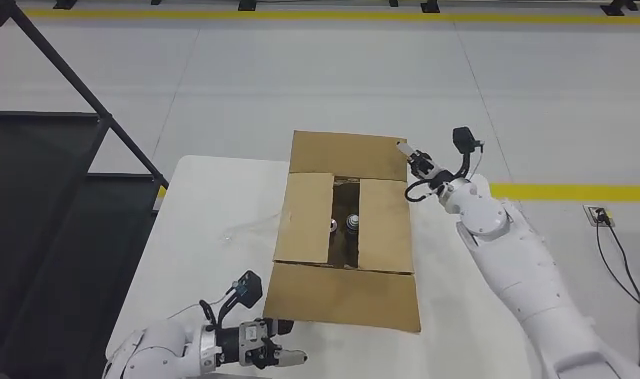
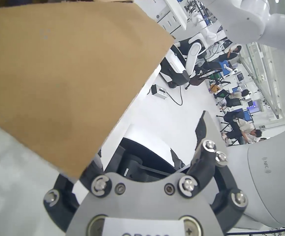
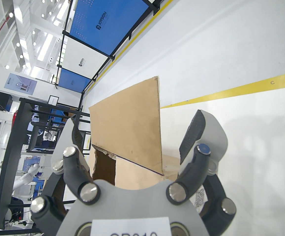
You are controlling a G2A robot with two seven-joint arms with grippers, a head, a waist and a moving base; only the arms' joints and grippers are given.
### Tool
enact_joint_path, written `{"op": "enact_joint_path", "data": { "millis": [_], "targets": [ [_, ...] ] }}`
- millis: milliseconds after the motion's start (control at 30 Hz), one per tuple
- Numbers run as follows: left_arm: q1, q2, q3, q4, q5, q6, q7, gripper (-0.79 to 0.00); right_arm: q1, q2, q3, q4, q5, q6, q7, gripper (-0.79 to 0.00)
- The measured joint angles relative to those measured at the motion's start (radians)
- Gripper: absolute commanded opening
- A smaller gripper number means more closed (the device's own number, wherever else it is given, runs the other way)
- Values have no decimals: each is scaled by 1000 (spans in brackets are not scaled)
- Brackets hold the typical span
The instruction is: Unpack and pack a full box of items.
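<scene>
Right hand (image 3: 134, 118), white-labelled, spread wide beside the box flap (image 3: 125, 133).

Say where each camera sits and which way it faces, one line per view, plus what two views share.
Top view: above the arms, looking down at the table and cardboard box; both arms show.
Left wrist view: on the left wrist, facing past the left end effector along a box flap toward the room.
Right wrist view: on the right wrist, facing past the open right end effector at an upright flap and the floor.
Shared: both wrist views show the box.
</scene>
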Motion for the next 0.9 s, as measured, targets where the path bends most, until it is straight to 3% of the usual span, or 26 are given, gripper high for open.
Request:
{"op": "enact_joint_path", "data": {
  "millis": [400, 900],
  "targets": [
    [-59, 4, 30, -22, -83, 71, 141, 0, 80, -46, -11, 166, 110, -158, 137, 0],
    [-106, -5, 79, -66, 32, 247, 381, 0, 82, -29, 61, 168, 143, -311, 186, 0]
  ]
}}
